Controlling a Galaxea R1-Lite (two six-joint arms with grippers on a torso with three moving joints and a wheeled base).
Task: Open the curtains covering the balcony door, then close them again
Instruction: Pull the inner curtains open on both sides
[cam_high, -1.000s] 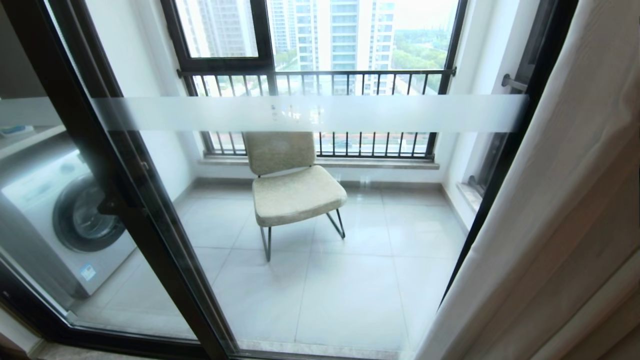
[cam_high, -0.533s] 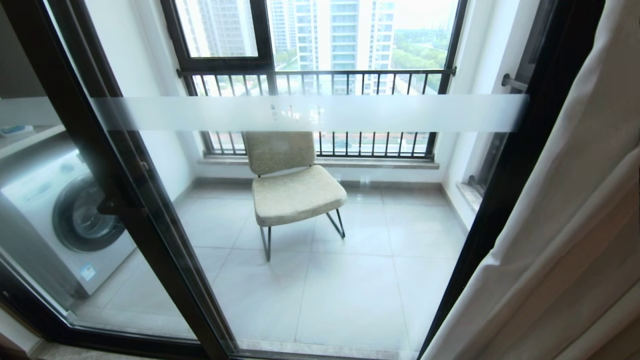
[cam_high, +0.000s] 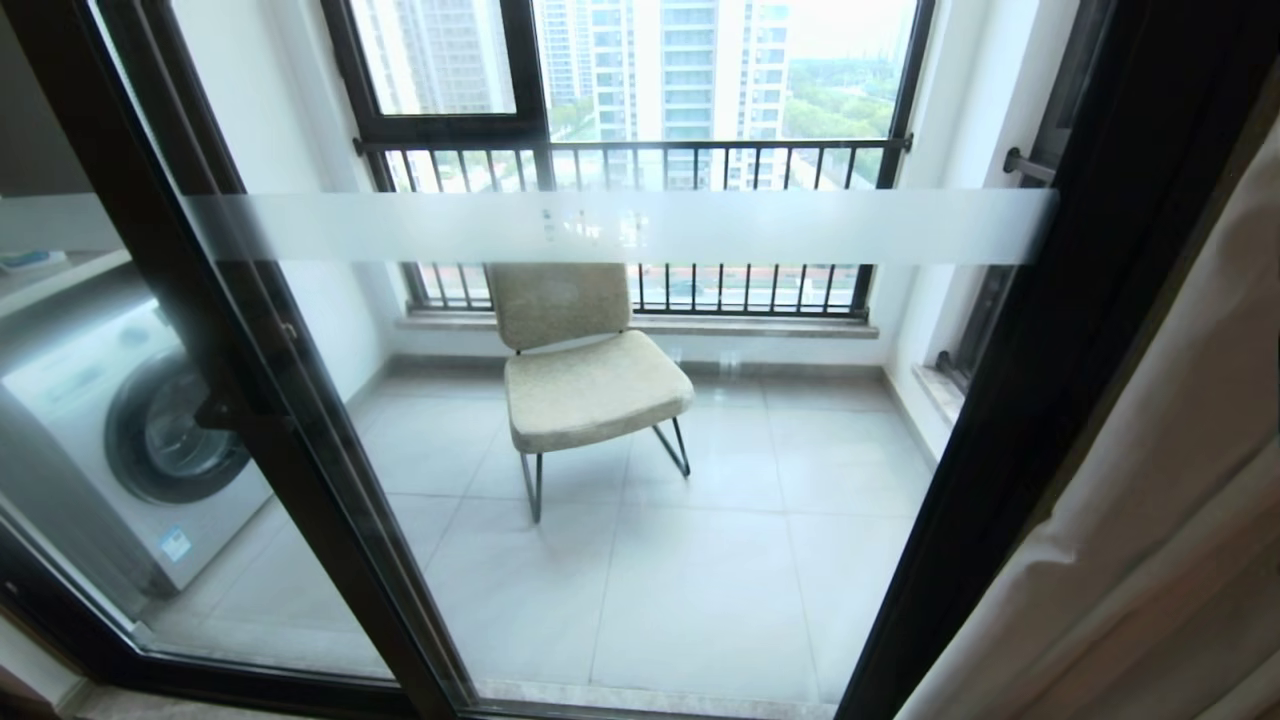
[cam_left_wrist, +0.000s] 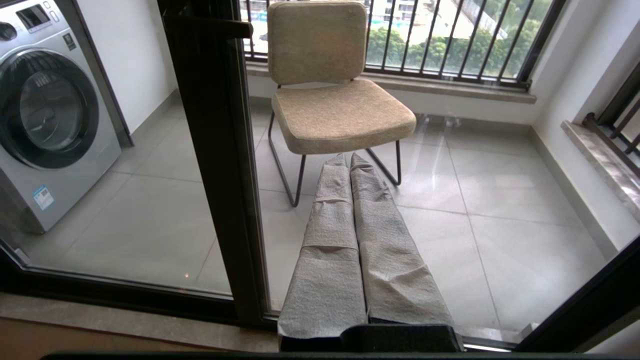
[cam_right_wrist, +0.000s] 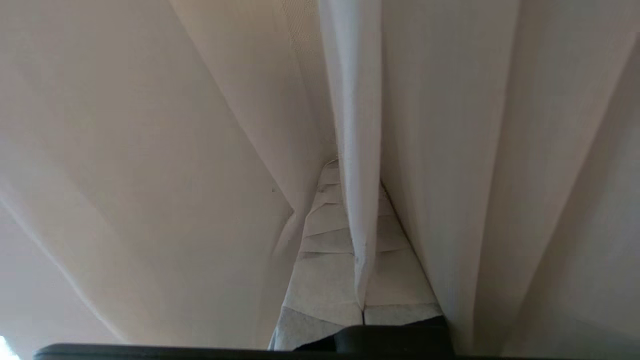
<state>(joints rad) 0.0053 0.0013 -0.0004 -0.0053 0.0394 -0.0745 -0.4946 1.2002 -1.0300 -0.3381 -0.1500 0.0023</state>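
At the right edge of the balcony door (cam_high: 620, 420), the curtains (cam_high: 1180, 480) are gathered, the glass uncovered. The right tool (cam_right_wrist: 362, 305) is pinched on a curtain fold; the left tool (cam_left_wrist: 350, 160), pressed together, is held empty. Opening is judged nearly complete; next, a rightward pull is required.

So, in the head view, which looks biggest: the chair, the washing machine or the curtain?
1. curtain: fills most of the right edge, though it hangs nearest the camera.
2. washing machine and chair: about alike; the machine is partly cut off, so unranked.
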